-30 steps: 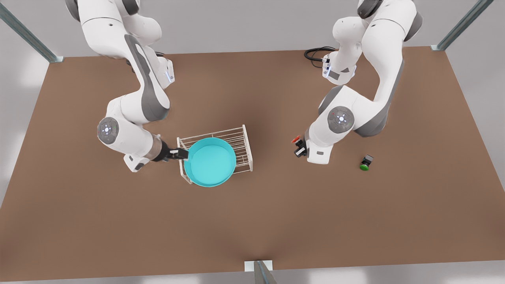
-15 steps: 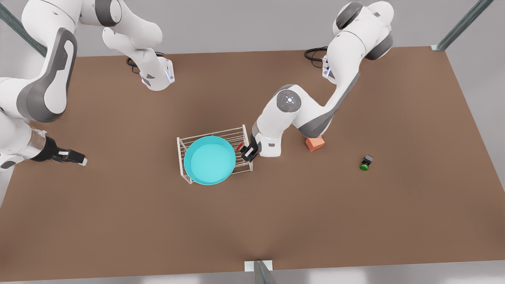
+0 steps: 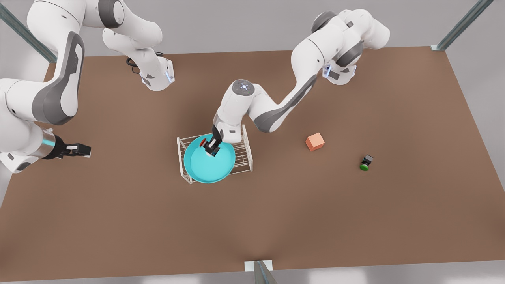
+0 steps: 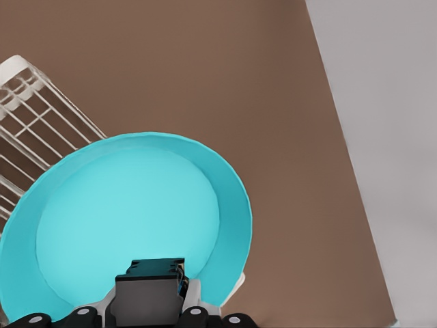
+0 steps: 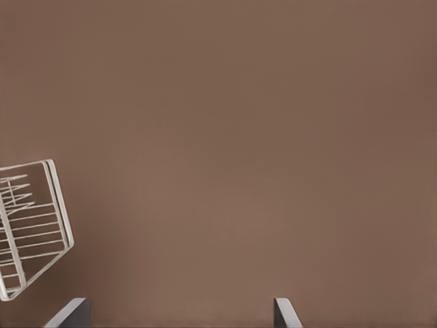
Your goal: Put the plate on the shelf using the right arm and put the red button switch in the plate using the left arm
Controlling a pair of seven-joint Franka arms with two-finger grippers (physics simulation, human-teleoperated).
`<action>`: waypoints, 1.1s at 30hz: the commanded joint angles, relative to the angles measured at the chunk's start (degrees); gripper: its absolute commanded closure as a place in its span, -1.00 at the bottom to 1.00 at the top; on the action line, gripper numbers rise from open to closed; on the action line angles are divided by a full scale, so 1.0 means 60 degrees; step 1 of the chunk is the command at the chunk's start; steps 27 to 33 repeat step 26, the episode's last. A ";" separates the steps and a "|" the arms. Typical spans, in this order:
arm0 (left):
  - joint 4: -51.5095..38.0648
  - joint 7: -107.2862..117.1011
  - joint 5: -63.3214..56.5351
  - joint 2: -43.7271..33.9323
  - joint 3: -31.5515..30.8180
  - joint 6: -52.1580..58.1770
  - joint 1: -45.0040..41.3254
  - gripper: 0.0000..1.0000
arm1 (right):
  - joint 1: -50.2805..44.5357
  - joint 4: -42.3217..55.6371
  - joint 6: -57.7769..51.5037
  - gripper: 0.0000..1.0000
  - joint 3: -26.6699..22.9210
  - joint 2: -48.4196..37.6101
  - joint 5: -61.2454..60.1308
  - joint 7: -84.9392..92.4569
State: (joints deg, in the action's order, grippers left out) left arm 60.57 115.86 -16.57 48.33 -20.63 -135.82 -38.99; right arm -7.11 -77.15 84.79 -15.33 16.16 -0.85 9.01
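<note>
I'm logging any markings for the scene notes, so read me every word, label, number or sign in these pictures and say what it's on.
No readable text anywhere.
Plate, shelf, red button switch in the left pincer, orange cube, green button switch: all unmarked.
Right pincer, waiting open off to the front view's left: no markings.
Arm joints carry small glowing dots, not characters.

The left arm reaches in from the front view's upper right, elbow bent, forearm angled downward; the left gripper (image 3: 210, 148) points down, its fingers (image 4: 194, 295) closed on the red button switch (image 3: 203, 142); the right arm waits folded at the front view's left, wrist roughly level; the right gripper (image 3: 81, 150) points toward the bench's middle, its fingers (image 5: 68, 316) spread apart, holding nothing.
</note>
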 commanded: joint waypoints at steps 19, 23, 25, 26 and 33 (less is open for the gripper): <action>0.0099 -0.8919 -0.0198 -0.1843 -0.1206 0.8677 0.6130 -1.00 | -0.0192 0.0026 -0.0041 -1.00 0.0020 0.0193 0.0025 0.0915; 0.3030 -1.6657 -0.0242 -0.3528 -0.2363 0.8120 1.0000 -1.00 | -0.0397 0.0011 -0.0026 -1.00 0.0064 0.0237 -0.0049 0.0856; 0.2853 -1.6731 -0.0301 -0.3397 -0.2363 0.8516 0.9883 -1.00 | -0.0397 0.0026 0.0003 -1.00 0.0049 0.0237 -0.0063 0.0871; 0.2883 -1.6717 -0.0301 -0.3382 -0.2363 0.8531 0.9853 -1.00 | -0.0412 0.0026 0.0003 -1.00 0.0049 0.0237 -0.0063 0.0856; 0.2883 -1.6717 -0.0301 -0.3382 -0.2363 0.8531 0.9853 -1.00 | -0.0412 0.0026 0.0003 -1.00 0.0049 0.0237 -0.0063 0.0856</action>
